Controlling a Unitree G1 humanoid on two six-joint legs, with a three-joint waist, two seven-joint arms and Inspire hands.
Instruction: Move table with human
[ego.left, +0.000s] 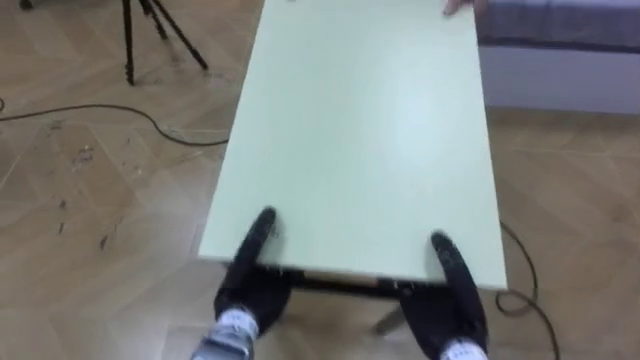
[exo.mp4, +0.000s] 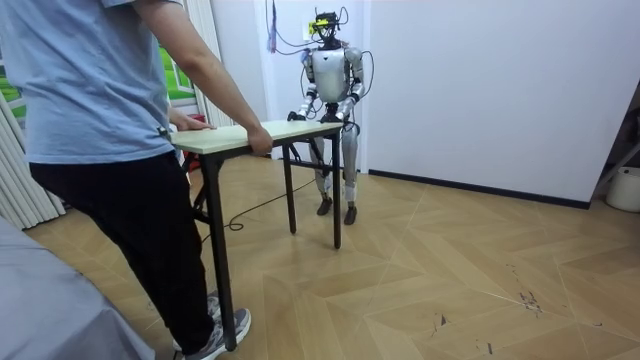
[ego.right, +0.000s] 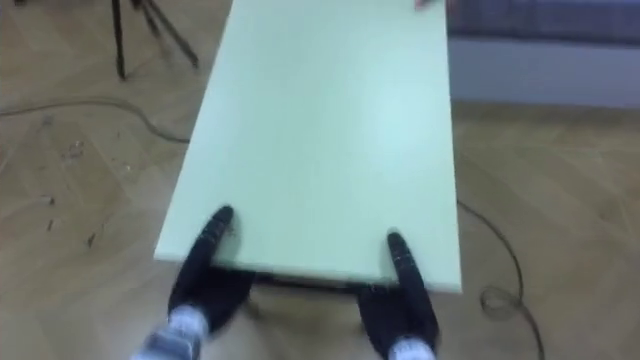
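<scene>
left eye view: a pale green rectangular table (ego.left: 360, 130) stretches away over the herringbone wooden floor (ego.left: 80, 200). the left hand (ego.left: 252, 265) and right hand (ego.left: 455, 285) each clamp its near edge, thumb on top, the rest beneath. a black tripod (ego.left: 130, 40) stands far left. room view: a person (exo.mp4: 100, 100) holds the table's opposite end, facing the robot.

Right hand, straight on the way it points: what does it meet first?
Only the table it rests on: the right hand points along the bare top toward the far end. The person's hand at the far corner looks off that line, but depth is unclear.
</scene>
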